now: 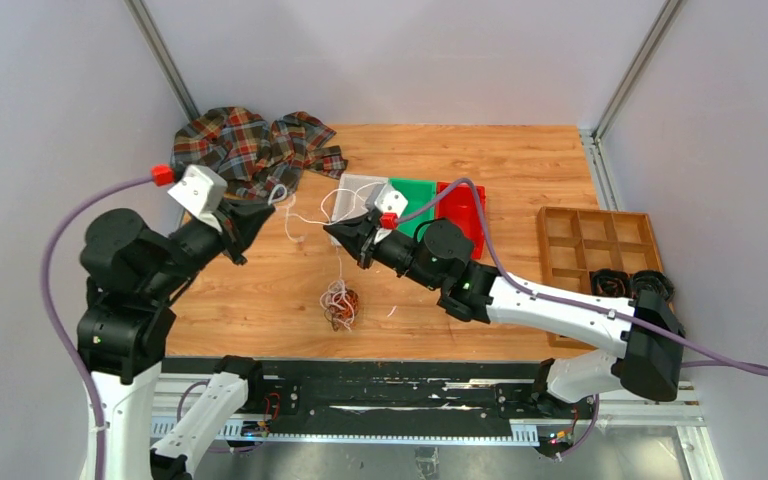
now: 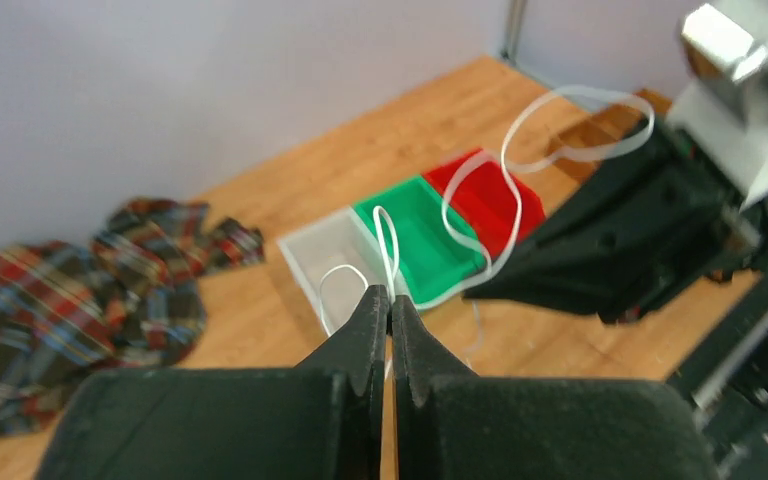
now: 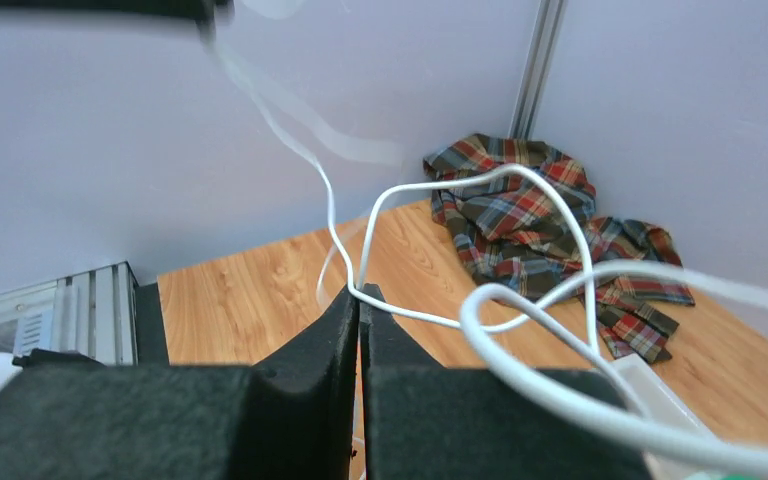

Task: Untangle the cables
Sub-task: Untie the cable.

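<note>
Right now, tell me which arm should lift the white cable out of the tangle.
Right, probably: the right gripper is shut on the cable almost over the tangle; the left gripper holds it farther off.

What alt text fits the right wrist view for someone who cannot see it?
The right gripper, jaws shut, pinches a thin white cable that loops through the air above a wooden table. A plaid cloth lies crumpled in the far corner.

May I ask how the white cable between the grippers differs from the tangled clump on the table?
The white cable loops loosely in the air, pinched by the left gripper and right gripper; the clump lies bunched on the table. The cable is all white; the clump mixes white and orange-brown. Both are thin wire.
</note>
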You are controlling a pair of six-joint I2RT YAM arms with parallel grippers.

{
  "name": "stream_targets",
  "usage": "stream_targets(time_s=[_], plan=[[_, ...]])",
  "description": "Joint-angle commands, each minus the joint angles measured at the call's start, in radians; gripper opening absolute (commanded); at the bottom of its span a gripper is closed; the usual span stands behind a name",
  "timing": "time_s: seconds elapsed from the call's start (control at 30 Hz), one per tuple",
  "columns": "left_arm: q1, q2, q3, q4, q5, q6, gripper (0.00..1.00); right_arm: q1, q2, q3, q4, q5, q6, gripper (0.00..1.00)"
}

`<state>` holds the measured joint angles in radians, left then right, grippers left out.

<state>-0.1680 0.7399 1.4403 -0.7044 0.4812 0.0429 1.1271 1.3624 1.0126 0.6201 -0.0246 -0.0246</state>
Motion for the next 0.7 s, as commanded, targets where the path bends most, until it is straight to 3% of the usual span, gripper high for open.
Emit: stream_targets(time_s=[0.0,0.3,0.47,0.67], plan=[[-0.006,-0.058,-0.123,-0.017,0.13,-0.048,0.0,-0.017,-0.032,0.078,-0.014,-0.02,-0.02,0.0],[-0.006,-0.057,-0.161,-0.015,0.334,-0.08,0.0,-0.047,-0.069,0.288,-0.126,-0.085,0.021,0.01],[-0.006,-0.076,-0.238,-0.007,0.354,-0.068,0.02,-0.047,-0.029,0.373,-0.177,-0.147,0.092,0.01],[-0.007,-0.139,-0.341,0.146,0.36,-0.172,0.09,-0.046,0.015,0.404,-0.196,-0.196,0.143,0.01]])
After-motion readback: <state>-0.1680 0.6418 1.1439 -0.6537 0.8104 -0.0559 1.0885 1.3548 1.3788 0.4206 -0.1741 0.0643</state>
